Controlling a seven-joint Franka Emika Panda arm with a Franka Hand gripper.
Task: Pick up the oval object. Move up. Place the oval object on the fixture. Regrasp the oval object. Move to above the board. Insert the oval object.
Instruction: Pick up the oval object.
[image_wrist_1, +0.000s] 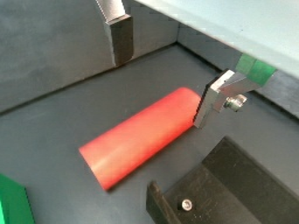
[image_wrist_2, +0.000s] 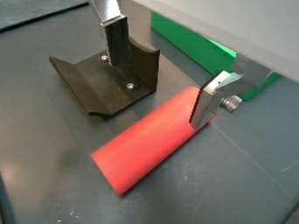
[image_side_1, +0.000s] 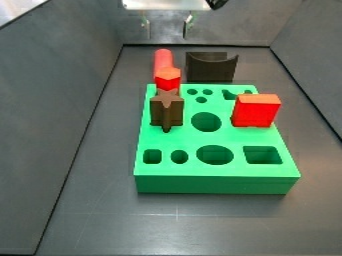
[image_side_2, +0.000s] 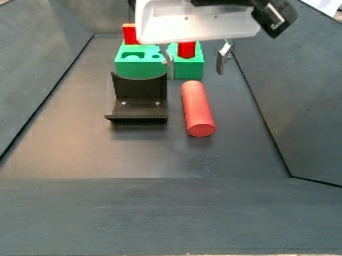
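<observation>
Fingers (image_wrist_2: 205, 103) spread wide, gripper (image_wrist_1: 163, 70) over the oval object (image_wrist_1: 140, 136) lying beside the fixture (image_wrist_2: 111, 74). I'd centre the peg between the pads before squeezing, so it lifts level.

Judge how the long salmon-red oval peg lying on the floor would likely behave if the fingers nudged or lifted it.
The oval object lies flat with rounded sides, so a sideways nudge might rock or roll it. Its smooth surface may slip. It looks rigid. The gripper hangs open above the object's middle.
</observation>
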